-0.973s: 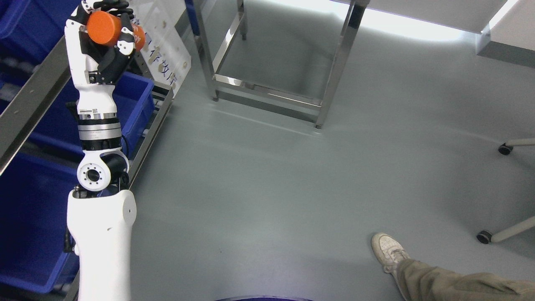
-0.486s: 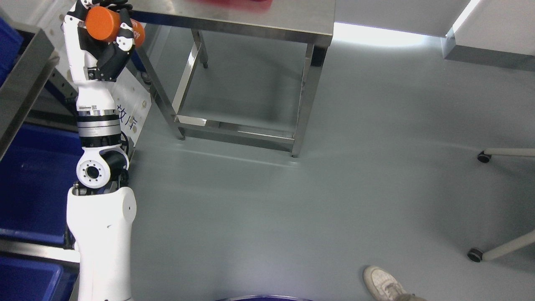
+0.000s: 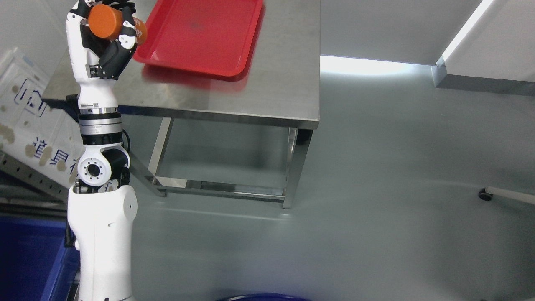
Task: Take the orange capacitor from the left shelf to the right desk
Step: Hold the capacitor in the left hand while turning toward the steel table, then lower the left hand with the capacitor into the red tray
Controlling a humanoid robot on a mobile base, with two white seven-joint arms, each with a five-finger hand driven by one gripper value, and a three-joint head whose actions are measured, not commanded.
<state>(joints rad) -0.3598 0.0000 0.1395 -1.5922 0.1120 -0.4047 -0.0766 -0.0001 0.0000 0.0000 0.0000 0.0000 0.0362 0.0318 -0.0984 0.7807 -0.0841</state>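
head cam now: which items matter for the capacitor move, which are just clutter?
Job:
- orange cylindrical capacitor
- left hand, gripping it
- stainless steel desk
- red plastic tray on the desk, empty

Clutter:
- white printed sign
- blue plastic bin
- chair castor

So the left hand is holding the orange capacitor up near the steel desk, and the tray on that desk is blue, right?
Not quite: the tray is red, not blue, as the head view shows. The rest stands: the left hand holds the orange capacitor up near the steel desk.
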